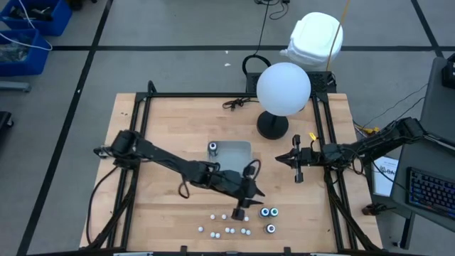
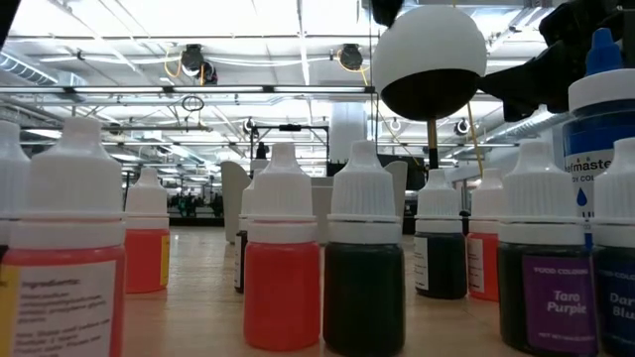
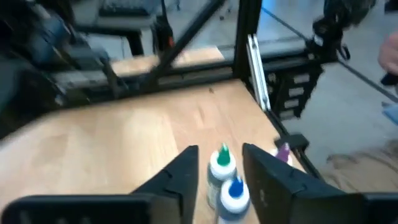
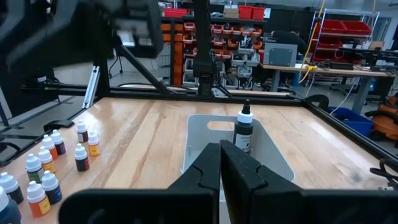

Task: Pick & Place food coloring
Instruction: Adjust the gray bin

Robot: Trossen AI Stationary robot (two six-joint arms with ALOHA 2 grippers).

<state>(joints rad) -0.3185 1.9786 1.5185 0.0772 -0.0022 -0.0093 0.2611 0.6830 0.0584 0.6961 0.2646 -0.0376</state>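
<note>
Two arms share the table from above, as we see it: the left gripper (image 1: 243,211) is raised over the near edge beside three round jars (image 1: 269,213), with small white-capped bottles (image 1: 226,229) scattered just by it, while the right gripper (image 1: 298,173) waits near the lamp base (image 1: 272,126). One dark bottle (image 1: 212,148) stands in the clear tray (image 1: 238,151).

At table height we face a row of dropper bottles (image 2: 283,263), reddish and dark.

Through the left wrist we see its fingers (image 3: 180,177) parted, with a green-tipped jar (image 3: 221,163) still beyond them, a blue-tipped one (image 3: 234,194) just beside.

Through the right wrist, its fingers (image 4: 233,165) are pressed together, empty.
</note>
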